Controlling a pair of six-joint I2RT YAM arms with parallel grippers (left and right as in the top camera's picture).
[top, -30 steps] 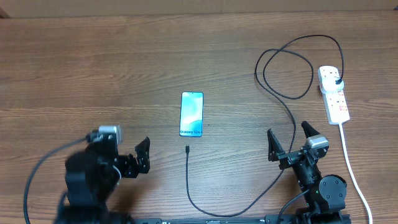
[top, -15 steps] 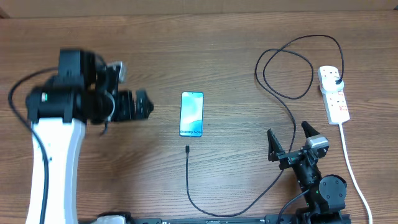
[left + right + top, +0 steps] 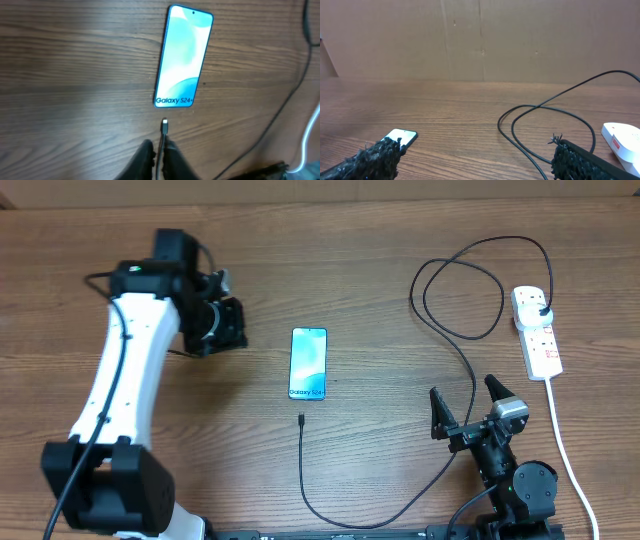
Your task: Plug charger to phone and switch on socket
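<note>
The phone (image 3: 308, 364) lies face up mid-table, its "Galaxy S24" text toward the front. The charger (image 3: 302, 470) is a thin black cable whose connector tip (image 3: 301, 420) lies just below the phone; its plug (image 3: 541, 311) sits in the white socket (image 3: 537, 335) at the far right. In the overhead view my left gripper (image 3: 232, 325) hangs left of the phone, jaws together. In the left wrist view my left gripper (image 3: 160, 150) is closed on nothing, high above the charger, pointing at the phone (image 3: 183, 55). My right gripper (image 3: 467, 402) stands open near the front right, with nothing in it.
The charger's slack makes big loops (image 3: 460, 290) between the phone and the socket. The socket's thick white lead (image 3: 562, 440) runs toward the front edge beside my right arm. A cardboard wall (image 3: 480, 40) backs the table.
My left arm swung from the front left up to the left of the phone, and its jaws went from wide open to closed. The right arm, phone and socket stayed put.
</note>
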